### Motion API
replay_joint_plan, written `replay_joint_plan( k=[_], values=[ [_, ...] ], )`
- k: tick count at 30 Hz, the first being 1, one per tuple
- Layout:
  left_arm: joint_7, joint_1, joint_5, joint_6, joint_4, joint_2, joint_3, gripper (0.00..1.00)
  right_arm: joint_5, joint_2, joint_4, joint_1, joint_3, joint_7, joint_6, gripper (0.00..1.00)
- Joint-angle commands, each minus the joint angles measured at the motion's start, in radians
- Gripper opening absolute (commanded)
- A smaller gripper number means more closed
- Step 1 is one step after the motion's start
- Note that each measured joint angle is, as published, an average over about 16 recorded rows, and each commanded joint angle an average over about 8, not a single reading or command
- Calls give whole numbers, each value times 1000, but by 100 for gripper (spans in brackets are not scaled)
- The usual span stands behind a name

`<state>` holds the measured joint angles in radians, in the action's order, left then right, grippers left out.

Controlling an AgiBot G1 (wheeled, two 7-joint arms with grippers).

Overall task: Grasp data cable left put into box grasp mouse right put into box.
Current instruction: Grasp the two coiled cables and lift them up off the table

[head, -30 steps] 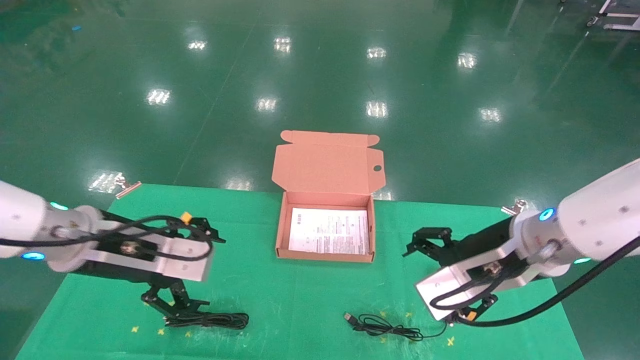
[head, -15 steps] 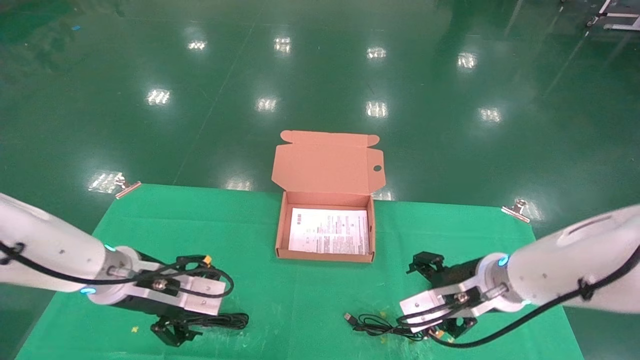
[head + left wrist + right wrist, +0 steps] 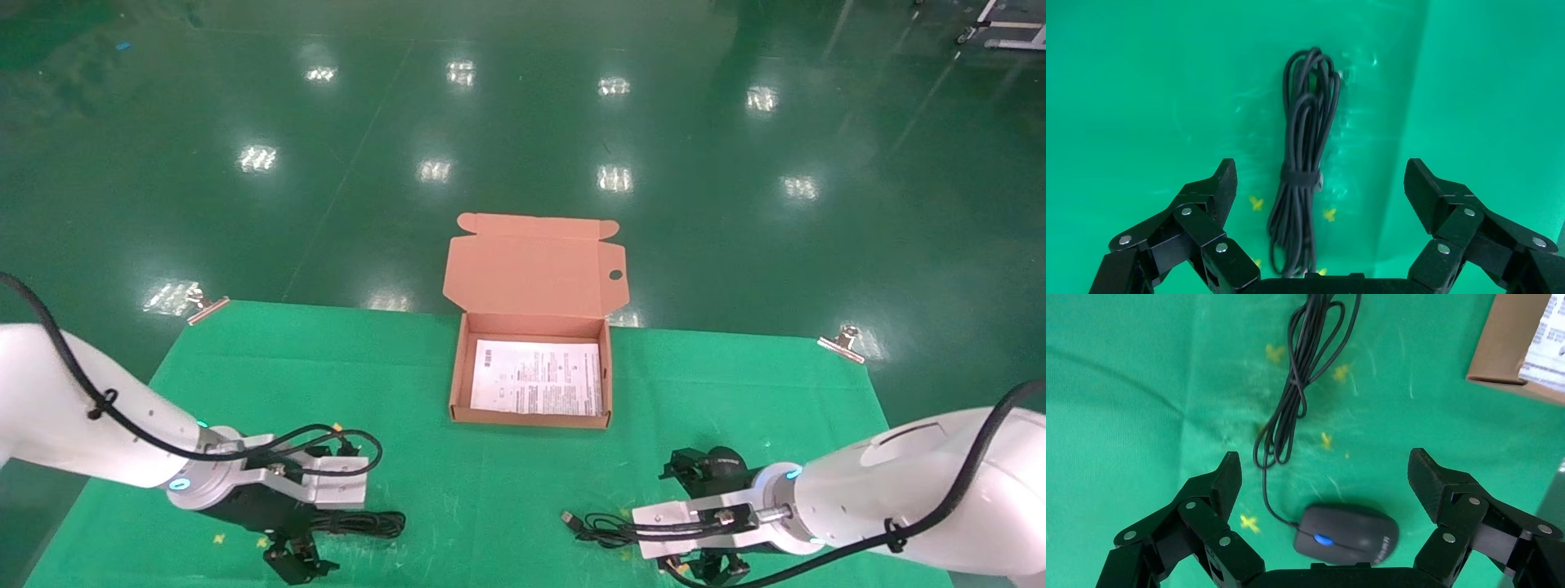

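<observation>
**Both tools spread wide, low over their targets in front of the box**

The open brown cardboard box (image 3: 529,384) stands at the far middle of the green-covered desk (image 3: 425,376), its lid tipped back and a white printed sheet (image 3: 538,388) lining its floor.

Nearer the robot than the box and off to its left, the left arm reaches in low from the desk's left side, wrist angled downward. The left tool (image 3: 1321,184) is released, its black fingers (image 3: 1220,184) spread wide, one to each side of the data cable (image 3: 1303,159). That cable lies flat on the desk as a long narrow bundle cinched by a black strap (image 3: 1299,178), and neither finger touches it.

Nearer than the box and off to its right, the right arm comes in low from the desk's right side, forearm nearly level. The right tool (image 3: 1324,478) is likewise released, fingers wide apart, above the black mouse (image 3: 1346,534) with its blue-lit wheel. The mouse rests on the desk, untouched between the fingers. Its thin cord (image 3: 1300,386) trails in loose loops to the USB plug (image 3: 570,518), which lies in front of the box.
</observation>
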<state>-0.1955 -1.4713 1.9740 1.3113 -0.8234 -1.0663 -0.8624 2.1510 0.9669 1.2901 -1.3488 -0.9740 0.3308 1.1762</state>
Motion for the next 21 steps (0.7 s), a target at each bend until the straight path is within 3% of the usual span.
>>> replay_joint_plan(
  k=[1,20,21],
  values=[
    [7,-4,-8,-16,60,-17,6,100,1,4,-11,12,5,21,-15,100],
    [136,-51,-31,-130,448,-115,26,100,-17,96,-208,40,9,12,-104,100],
    [141,-53,-34,-135,463,-117,28,96,-17,100,-215,40,8,10,-105,100]
  ],
)
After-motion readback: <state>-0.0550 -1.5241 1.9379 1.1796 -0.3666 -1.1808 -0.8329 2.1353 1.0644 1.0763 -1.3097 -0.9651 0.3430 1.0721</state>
